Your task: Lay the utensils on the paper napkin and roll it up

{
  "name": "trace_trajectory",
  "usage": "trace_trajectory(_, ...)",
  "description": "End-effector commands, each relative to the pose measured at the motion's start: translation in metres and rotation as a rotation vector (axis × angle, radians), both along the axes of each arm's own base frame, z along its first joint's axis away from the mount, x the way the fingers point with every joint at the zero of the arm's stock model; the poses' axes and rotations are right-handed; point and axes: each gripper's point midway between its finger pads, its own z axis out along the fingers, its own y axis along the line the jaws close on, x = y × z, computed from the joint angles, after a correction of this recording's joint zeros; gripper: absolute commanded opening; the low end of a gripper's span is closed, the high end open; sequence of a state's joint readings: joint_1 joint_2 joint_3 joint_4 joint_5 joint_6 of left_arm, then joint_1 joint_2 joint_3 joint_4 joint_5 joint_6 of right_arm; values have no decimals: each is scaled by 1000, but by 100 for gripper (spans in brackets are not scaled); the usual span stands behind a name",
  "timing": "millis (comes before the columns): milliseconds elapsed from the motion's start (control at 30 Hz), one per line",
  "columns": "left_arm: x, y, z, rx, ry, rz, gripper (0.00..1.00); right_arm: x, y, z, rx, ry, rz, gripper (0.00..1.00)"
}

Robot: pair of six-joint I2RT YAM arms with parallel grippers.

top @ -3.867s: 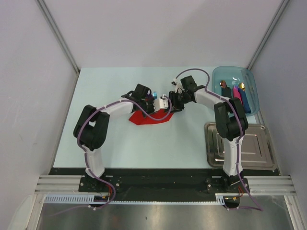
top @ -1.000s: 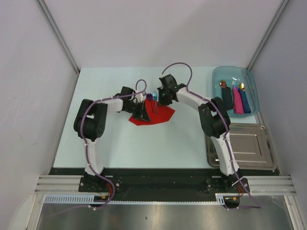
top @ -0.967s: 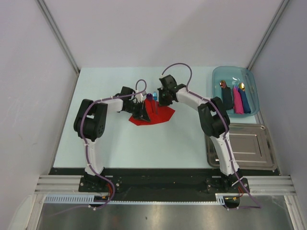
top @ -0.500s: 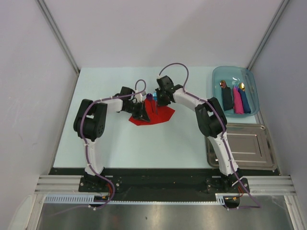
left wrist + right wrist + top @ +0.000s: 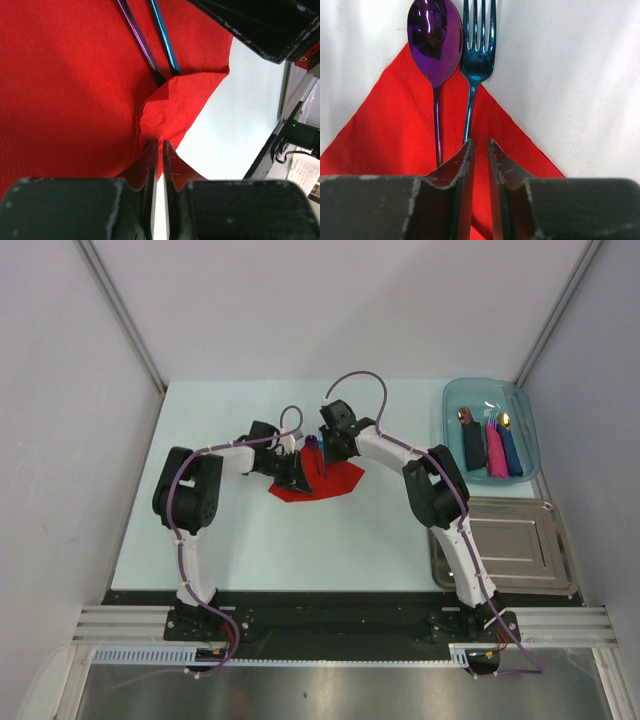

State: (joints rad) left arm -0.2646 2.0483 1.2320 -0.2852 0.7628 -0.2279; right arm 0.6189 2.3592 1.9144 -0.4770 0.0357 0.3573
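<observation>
A red paper napkin [image 5: 343, 481] lies on the pale blue surface [image 5: 250, 540] at the centre of the overhead view. On it, side by side and almost touching, lie a shiny purple-bowled spoon with a thin dark handle [image 5: 434, 35] and a bright blue metal fork [image 5: 479, 45]. Their heads stick out past the napkin's corner at the top of the right wrist view.

The left claw [image 5: 158, 150] is squeezed almost closed, pinching a crumpled, folded-over corner of the napkin just below the handle ends. The right claw [image 5: 480, 150] is drawn narrow over the fork handle; I cannot tell whether it grips anything.

The paper looks thin, soft and easy to tear, so it is best taken by a corner or edge. The utensils look stiff, smooth and likely to slide, so they probably need pinning at the handles while the paper wraps round them.

No brand shows. A small white label [image 5: 305, 172] at the lower right of the left wrist view is too small to read.
</observation>
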Motion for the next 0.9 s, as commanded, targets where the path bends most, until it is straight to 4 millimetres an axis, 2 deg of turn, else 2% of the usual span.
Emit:
trace_trajectory(0, 6, 5, 1, 2, -15, 21, 12, -12, 0, -28, -53, 55, 8, 22)
trace_trajectory(467, 7, 8, -2, 8, -11, 27, 12, -14, 1, -32, -38, 83, 0, 31)
trace_trajectory(567, 8, 9, -3, 13, -7, 31, 13, -9, -2, -23, -14, 76, -4, 33)
trace_trajectory(667, 9, 9, -6, 17, -2, 32, 11, -1, -3, 2, 48, 58, 20, 33)
trace_trajectory(733, 10, 9, -7, 18, 4, 33, 10, 6, -4, 28, 125, 33, 51, 36)
trace_trajectory(867, 9, 9, -10, 25, 16, 36, 8, 2, -2, 73, 299, 43, 133, 41)
